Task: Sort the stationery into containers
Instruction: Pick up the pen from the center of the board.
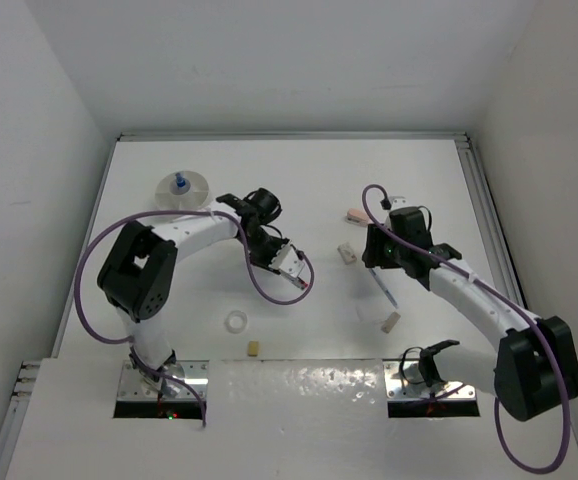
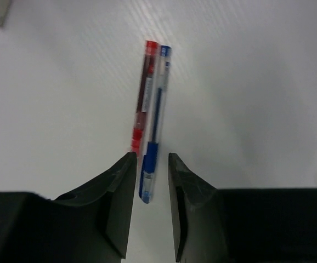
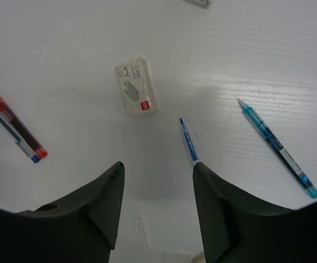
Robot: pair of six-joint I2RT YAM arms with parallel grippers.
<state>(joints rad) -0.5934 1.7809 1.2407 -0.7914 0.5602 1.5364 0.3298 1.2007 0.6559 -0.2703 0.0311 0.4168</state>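
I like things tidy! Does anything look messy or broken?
Nothing looks broken or spilled. Only the tiny bottle sits in the white bowl; the red pen, blue pen, pink stapler and tape ring lie loose on the table.

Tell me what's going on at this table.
A stationery sort is under way. The left hand is poised, jaws slightly apart, at the near end of the clear blue-ink pen, which lies beside the clear red-ink pen. The right hand is open and empty above a thin dark-blue pen. Only a tiny blue-capped bottle sits in the round white bowl.
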